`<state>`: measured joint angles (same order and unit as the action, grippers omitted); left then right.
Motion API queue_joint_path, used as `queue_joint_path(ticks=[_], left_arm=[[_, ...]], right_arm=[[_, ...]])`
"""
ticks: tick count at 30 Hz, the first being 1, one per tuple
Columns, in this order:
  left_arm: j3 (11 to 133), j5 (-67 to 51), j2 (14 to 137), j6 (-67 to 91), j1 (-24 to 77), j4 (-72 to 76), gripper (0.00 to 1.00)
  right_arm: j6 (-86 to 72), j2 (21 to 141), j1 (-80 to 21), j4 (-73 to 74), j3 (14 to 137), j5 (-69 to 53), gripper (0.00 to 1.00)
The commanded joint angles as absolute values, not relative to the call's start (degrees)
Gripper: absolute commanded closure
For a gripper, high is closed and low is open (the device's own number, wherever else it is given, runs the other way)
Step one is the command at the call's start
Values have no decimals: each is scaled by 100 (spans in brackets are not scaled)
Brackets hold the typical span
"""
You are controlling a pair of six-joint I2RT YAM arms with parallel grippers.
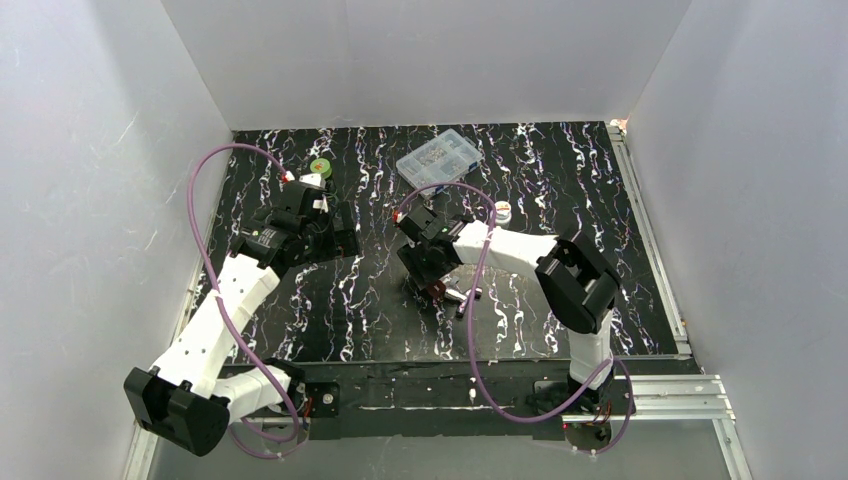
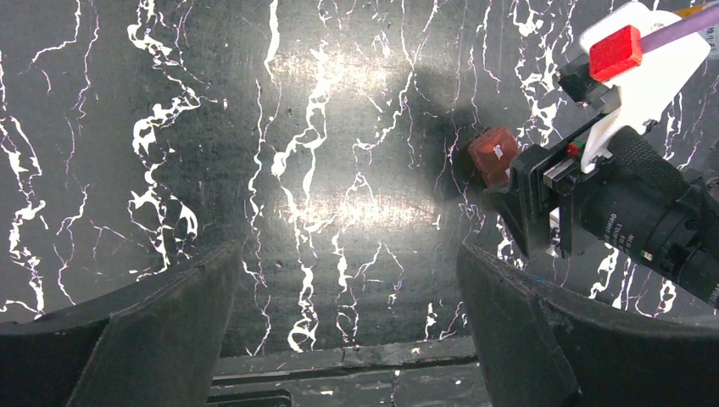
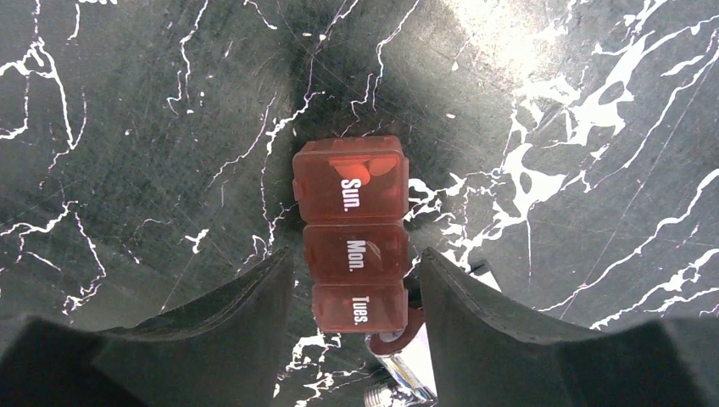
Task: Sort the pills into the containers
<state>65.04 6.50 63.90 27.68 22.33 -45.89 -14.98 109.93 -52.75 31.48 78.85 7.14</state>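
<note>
The left pincer (image 2: 348, 280) hangs wide open and empty over bare desk (image 2: 322, 127) to the left of the red weekday pill box (image 3: 350, 182), and the green-capped bottle (image 1: 319, 166) stands well beyond that box and to its left. The right pincer (image 3: 354, 259) straddles the box at its Mon. and Tues. cells, jaws parted with a thin gap on either side, gripping nothing yet. The white-capped amber bottle (image 1: 503, 211) waits beyond the box to its right, so I judge the sorting barely begun: the box lids look shut and no loose pill shows.
</note>
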Motion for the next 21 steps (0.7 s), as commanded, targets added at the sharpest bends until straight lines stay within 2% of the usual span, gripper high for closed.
queue_joint_path(ticks=[1, 8, 16, 21], left_arm=[[6487, 540, 6289, 2742, 2189, -4671, 2], [6509, 472, 6343, 2716, 2184, -4694, 2], [6411, 218, 6381, 2776, 2155, -4630, 2], [6236, 5, 6356, 2840, 2121, -4473, 2]], right_arm=[[-1450, 11035, -5300, 3060, 8107, 682, 38], [-1492, 11108, -5303, 3042, 8112, 707, 41], [-1632, 11092, -5254, 3067, 8130, 595, 60], [-1844, 10904, -5094, 3142, 8238, 202, 67]])
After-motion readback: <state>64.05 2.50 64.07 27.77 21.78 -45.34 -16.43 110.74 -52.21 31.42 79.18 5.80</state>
